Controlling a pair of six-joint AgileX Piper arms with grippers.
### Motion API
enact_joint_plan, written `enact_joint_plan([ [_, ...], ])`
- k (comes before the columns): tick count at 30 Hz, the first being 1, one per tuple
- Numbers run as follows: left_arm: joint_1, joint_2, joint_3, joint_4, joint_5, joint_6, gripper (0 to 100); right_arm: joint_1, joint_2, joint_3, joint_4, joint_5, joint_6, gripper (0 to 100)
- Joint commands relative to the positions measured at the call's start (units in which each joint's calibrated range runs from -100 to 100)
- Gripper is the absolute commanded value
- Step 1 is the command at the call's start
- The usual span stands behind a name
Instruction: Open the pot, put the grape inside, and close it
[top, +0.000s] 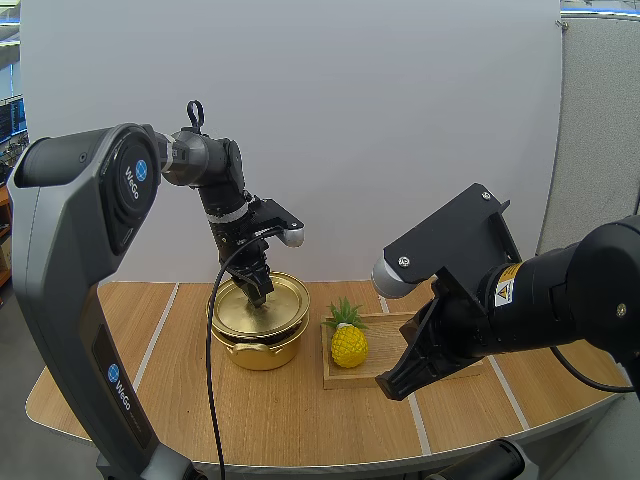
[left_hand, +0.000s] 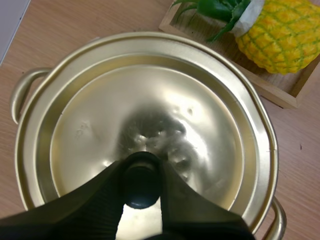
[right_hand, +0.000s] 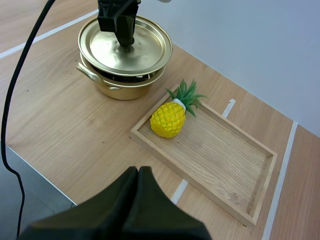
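A gold pot (top: 258, 348) stands on the table left of centre. Its gold lid (top: 272, 306) sits just above the rim and slightly off to the right, leaving a dark gap. My left gripper (top: 258, 287) comes down from above, shut on the lid's black knob (left_hand: 141, 189). In the left wrist view the lid (left_hand: 150, 115) covers the pot, whose handle (left_hand: 22, 90) pokes out at the side. In the right wrist view the lid (right_hand: 125, 50) overhangs the pot (right_hand: 117, 86). My right gripper (right_hand: 139, 172) is shut on nothing, hovering over the table's front edge (top: 388, 384).
A wooden tray (top: 385, 338) lies right of the pot with a yellow toy pineapple (top: 348, 343) at its left end. The same pineapple (right_hand: 168, 119) and tray (right_hand: 220, 155) lie beneath my right arm, the tray bare beyond the fruit. Pineapple (left_hand: 280, 35) and tray corner (left_hand: 270, 87) border the pot.
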Motion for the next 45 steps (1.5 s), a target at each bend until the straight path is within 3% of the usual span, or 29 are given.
enact_joint_plan([
  [1,-0.11,0.22,0.11,-0.52,-1.18,-0.09,0,-0.32,-0.66,0.02,-0.21,0.00,0.30,0],
  [32,-0.11,6.02,0.11,0.47,0.05,-1.22,3,-0.32,-0.66,0.02,-0.21,0.00,0.30,0],
  [35,-0.11,6.02,0.11,0.47,1.62,-1.22,22,-0.32,-0.66,0.02,-0.21,0.00,0.30,0],
  [37,-0.11,6.02,0.11,0.47,2.43,-1.22,47,-0.32,-0.66,0.02,-0.21,0.00,0.30,0],
  [39,-0.11,5.90,0.11,0.25,2.44,-1.51,89,-0.32,-0.66,0.02,-0.21,0.00,0.30,0],
  [40,-0.11,5.78,0.11,0.25,2.44,-2.19,100,-0.32,-0.66,0.02,-0.21,0.00,0.30,0],
  [45,-0.11,5.78,-1.80,0.25,3.15,-4.05,100,-0.32,-0.66,0.02,0.23,0.00,0.30,0],
])
